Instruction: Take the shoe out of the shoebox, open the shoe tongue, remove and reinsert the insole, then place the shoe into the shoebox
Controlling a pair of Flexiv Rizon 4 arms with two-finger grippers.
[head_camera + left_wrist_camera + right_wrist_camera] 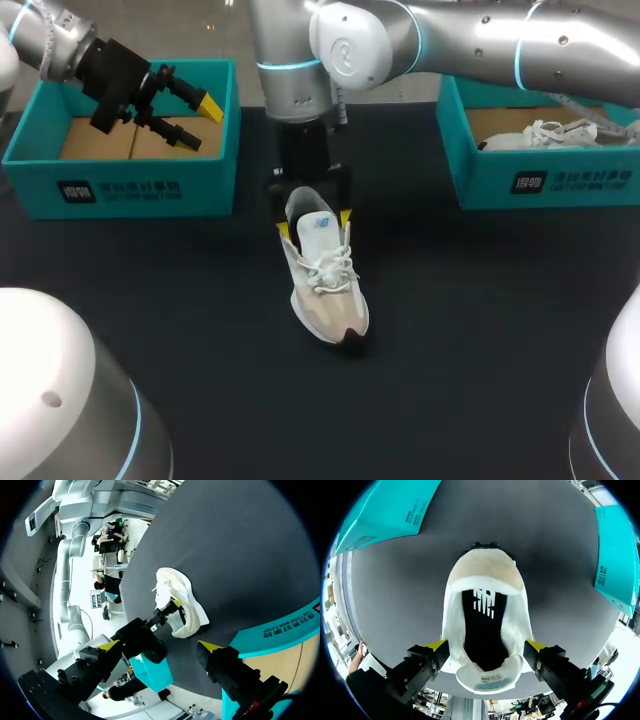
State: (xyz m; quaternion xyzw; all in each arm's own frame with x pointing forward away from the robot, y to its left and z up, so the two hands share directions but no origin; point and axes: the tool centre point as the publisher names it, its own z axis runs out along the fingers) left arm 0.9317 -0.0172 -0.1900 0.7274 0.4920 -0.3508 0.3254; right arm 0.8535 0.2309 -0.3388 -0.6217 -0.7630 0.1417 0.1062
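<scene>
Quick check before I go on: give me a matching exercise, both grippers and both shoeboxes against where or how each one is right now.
Things:
1. left gripper
2. right gripper
3. left shoebox
4. right shoebox

States:
A. holds a white shoe
B. open around the heel of the shoe on the table
C. open, above a box
D. cardboard floor showing, no shoe seen inside

Pairs: 1-C, 2-B, 3-D, 4-A.
</scene>
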